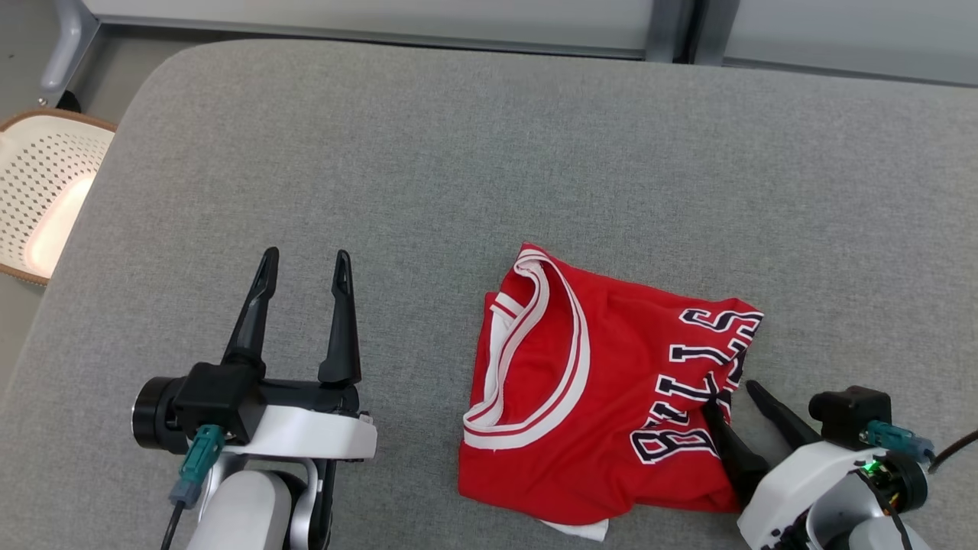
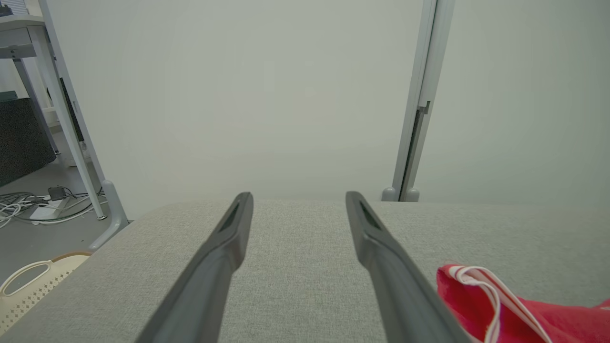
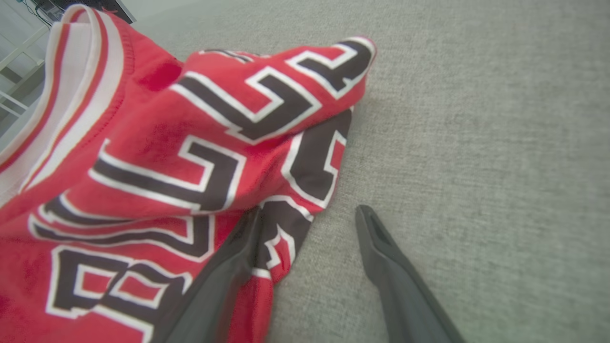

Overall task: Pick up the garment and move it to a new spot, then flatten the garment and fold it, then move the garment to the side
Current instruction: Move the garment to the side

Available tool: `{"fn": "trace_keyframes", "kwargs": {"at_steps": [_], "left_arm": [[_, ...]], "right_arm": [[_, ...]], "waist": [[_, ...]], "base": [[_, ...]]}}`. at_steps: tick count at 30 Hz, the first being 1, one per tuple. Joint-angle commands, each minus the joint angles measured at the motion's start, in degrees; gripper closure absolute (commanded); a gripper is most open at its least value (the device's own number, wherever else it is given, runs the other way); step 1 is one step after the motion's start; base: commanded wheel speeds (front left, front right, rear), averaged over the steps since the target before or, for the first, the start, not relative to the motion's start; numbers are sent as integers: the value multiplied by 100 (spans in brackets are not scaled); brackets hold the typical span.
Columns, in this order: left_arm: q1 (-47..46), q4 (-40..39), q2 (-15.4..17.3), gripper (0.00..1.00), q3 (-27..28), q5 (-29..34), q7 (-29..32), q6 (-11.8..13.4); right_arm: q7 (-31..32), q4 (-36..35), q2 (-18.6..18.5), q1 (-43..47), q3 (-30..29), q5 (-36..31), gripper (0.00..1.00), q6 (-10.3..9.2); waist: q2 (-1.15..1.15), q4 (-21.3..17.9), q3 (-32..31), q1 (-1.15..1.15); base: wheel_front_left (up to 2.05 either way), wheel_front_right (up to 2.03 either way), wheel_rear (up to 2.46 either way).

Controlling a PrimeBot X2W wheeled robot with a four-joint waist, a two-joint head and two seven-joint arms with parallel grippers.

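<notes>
A red jersey [image 1: 603, 382] is found in the lower right-centre of the head view, lying on the grey padded surface [image 1: 458, 153] as a compact, roughly squared bundle, with the white-trimmed neck opening uppermost at its left and the lettering along its right edge. The left jaws are held wide apart at the lower left, above bare surface and well clear of the cloth, with nothing between them. The right jaws are likewise parted at the lower right. One finger [image 3: 224, 276] is laid over the lettered edge and the other stands over bare surface. No grip is seen, and contact with the cloth cannot be confirmed. The step in hand is not settled by this state. It would suit a loose bundle awaiting lifting and spreading, and equally a folded garment set down towards one side. Should the right jaws be closed, only the thin lettered edge would be taken, and layers so held may be expected to fall open. Ample bare room is noted across the upper half and the left of the frame. The rounded corner at the upper left is bordered by a basket [image 1: 38, 191] standing off the surface.
</notes>
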Motion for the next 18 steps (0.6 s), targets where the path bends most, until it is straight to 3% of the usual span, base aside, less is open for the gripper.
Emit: {"fn": "trace_keyframes", "kwargs": {"at_steps": [1,2,3,5,12,18], "left_arm": [[-122,-32,-8,0,39,18,-31,8],[-104,-44,-16,0,61,38,-31,15],[-94,-48,-19,0,75,54,-29,12],[-110,-51,-22,0,90,80,-30,-20],[-162,-153,-24,0,168,232,-32,-94],[-194,-376,92,0,293,409,-31,-140]], "right_arm": [[258,316,110,112,264,141,0,3],[328,350,129,98,381,228,0,14],[374,362,104,88,460,271,46,17],[470,362,59,111,586,417,100,17],[106,-176,-281,10,433,440,100,-6],[-97,-451,-539,-122,106,346,100,-5]], "waist": [[0,46,91,0],[0,21,93,0],[0,-1,96,0],[0,-41,90,0],[0,-404,64,0],[0,-1168,69,0]], "base": [[0,0,0],[0,0,0],[0,0,0],[0,0,0],[0,0,0],[0,0,0]]}}
